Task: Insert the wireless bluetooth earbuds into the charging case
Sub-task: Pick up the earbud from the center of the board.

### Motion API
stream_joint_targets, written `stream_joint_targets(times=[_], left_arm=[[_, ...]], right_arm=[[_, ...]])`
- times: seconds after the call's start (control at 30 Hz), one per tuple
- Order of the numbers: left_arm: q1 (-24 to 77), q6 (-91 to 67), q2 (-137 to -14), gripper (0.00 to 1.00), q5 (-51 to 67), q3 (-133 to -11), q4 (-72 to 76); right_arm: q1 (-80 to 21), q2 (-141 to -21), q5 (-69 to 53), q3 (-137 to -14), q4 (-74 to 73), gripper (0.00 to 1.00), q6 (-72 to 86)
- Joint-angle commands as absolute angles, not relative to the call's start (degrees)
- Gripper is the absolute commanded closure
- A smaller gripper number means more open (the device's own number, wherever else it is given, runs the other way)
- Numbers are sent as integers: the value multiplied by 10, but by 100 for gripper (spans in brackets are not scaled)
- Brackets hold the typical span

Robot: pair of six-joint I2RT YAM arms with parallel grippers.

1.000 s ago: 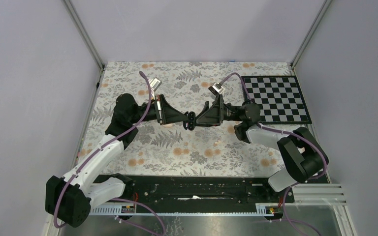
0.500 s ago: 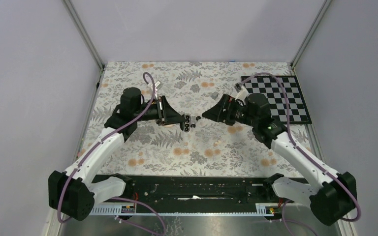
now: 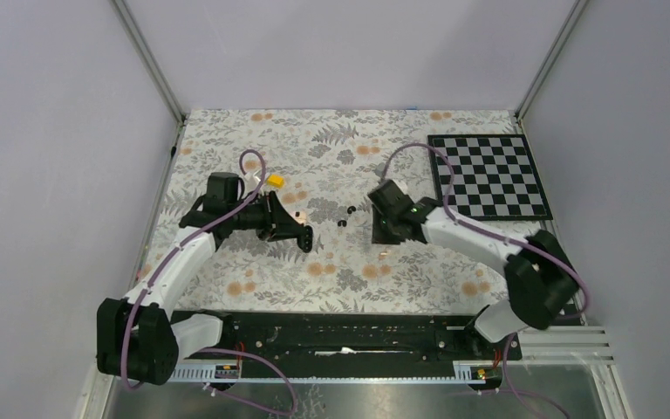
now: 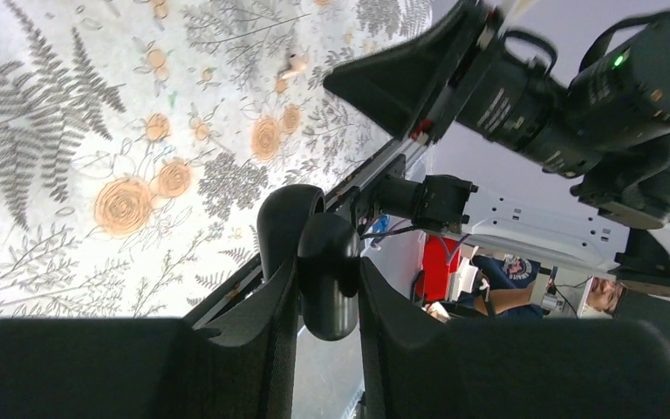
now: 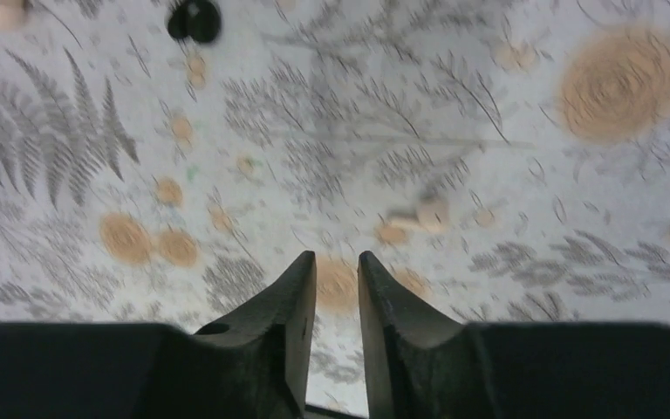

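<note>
From above, the two earbuds (image 3: 341,222) are seen lying loose and close together on the flowered bench (image 3: 253,140), between the two arms and touched by neither. The left pincer (image 3: 304,237) is held high just to their left, its arm stretched forward from the base and bent inward at the elbow. The right pincer (image 3: 382,229) is tilted downward just to their right, its arm folded back across the bench, near the chessboard (image 3: 488,175).

In the left wrist view, the charging case (image 4: 327,262) is seen clamped between the left fingers (image 4: 253,349). It is judged to be held there as the steadied receiving part, while the other arm is left free to fetch.

In the right wrist view, the right pincer (image 5: 336,271) is shown narrow and empty, a slim gap left between its jaws, pointed down at bare bench. The earbuds (image 5: 194,19) are caught at the top edge, ahead of the tips and not yet gripped. A wider opening will probably be needed before they can be taken.
</note>
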State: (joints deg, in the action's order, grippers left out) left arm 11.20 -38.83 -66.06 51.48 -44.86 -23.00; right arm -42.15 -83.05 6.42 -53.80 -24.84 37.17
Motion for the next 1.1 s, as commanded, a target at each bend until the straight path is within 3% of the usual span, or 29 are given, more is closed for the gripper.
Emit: stream_joint_targets(times=[0.0,0.03,0.1,0.23,0.47,0.83,1.07], left_arm=[[89,-388,-618,100,505,-434,-223],[85,-391,-613,100,505,-433,-220],[79,-396,-609,100,505,-433,-218],[75,-400,-603,100,503,-432,-215],[69,-409,-599,100,506,-426,-209],[60,-393,-608,100,510,-428,-217],[59,-395,-603,100,510,-428,-214]], right_arm=[[-428,-923,131,-650,-212,79,385],[-429,-949,141,-674,-212,85,388],[-429,-992,153,-721,-212,89,387],[-428,-1072,162,-801,-223,80,370],[-428,-1188,136,-924,-272,83,352],[-439,-1151,101,-835,-240,72,334],[-439,-1169,93,-844,-239,72,328]])
